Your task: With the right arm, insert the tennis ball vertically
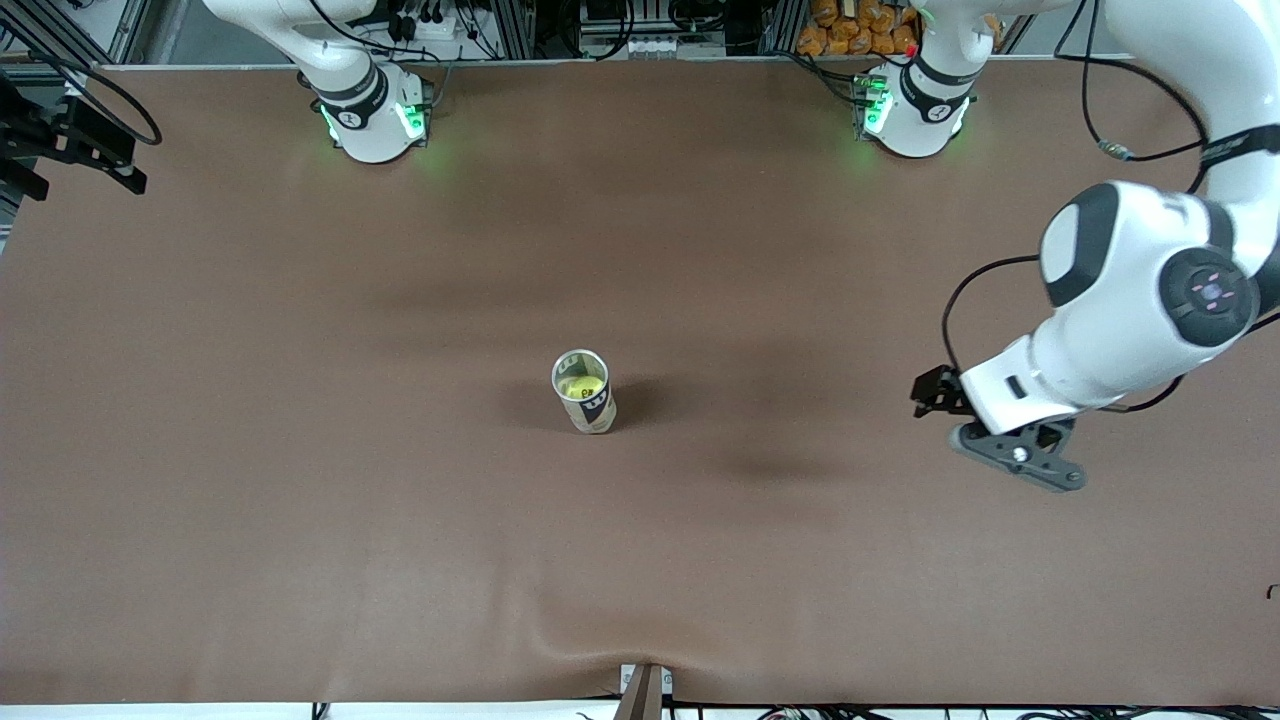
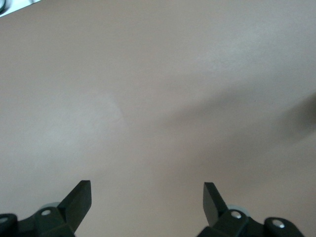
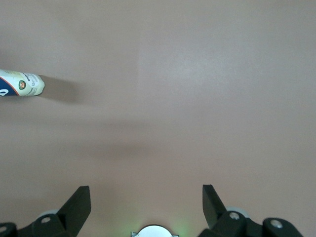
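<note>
A short pale tube (image 1: 585,392) with a black label stands upright mid-table, its mouth open upward. The yellow tennis ball (image 1: 577,384) sits inside it. In the right wrist view the tube (image 3: 22,84) shows at the picture's edge, well away from the fingers. My right gripper (image 3: 146,192) is open and holds nothing; it hangs high over bare table close to its own base (image 3: 154,231) and is at the left edge of the front view. My left gripper (image 1: 1040,462) (image 2: 147,190) is open and empty, over the table at the left arm's end.
The brown mat (image 1: 300,450) covers the whole table and has a small bulge at the edge nearest the front camera (image 1: 645,660). Both arm bases (image 1: 375,120) (image 1: 915,115) stand along the edge farthest from that camera. A black bracket (image 1: 70,140) sits at the right arm's end.
</note>
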`<state>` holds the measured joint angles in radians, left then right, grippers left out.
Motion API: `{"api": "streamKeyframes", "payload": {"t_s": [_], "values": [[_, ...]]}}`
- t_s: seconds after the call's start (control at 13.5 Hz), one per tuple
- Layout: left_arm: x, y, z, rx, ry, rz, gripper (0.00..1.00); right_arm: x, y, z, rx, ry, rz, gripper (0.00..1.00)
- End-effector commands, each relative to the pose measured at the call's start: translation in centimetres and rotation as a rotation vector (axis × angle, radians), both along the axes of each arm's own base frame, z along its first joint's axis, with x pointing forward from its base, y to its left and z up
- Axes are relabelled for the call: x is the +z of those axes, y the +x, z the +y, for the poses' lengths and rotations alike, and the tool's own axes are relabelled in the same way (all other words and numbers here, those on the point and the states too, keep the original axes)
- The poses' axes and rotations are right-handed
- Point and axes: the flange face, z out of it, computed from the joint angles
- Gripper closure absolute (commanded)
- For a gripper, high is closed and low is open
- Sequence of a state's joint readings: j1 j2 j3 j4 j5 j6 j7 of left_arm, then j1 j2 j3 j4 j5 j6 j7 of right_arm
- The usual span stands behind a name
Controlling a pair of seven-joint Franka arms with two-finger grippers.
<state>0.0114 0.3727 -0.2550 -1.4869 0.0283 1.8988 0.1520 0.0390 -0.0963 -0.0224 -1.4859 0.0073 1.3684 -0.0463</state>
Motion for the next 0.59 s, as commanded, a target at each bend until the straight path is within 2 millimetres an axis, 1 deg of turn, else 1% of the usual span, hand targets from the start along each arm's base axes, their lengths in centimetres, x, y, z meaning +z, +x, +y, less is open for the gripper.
{"api": "streamKeyframes", "payload": {"t_s": [0.0, 0.15, 0.3, 0.52], "values": [[3.7, -2.0, 0.3, 0.056, -0.003, 0.018, 0.00, 0.1, 0.1, -0.5, 0.011, -0.033, -0.006, 0.00], [6.3, -3.4, 0.4, 0.103, 0.008, 0.016, 0.00, 0.2, 0.1, -0.3, 0.021, -0.062, -0.008, 0.00], [8.1, -4.5, 0.5, 0.131, 0.018, 0.020, 0.00, 0.1, 0.1, -0.2, 0.076, -0.069, -0.006, 0.00], [10.9, -6.5, 0.8, 0.135, 0.047, 0.028, 0.00, -0.1, 0.4, -0.6, 0.073, -0.055, -0.001, 0.00]]}}
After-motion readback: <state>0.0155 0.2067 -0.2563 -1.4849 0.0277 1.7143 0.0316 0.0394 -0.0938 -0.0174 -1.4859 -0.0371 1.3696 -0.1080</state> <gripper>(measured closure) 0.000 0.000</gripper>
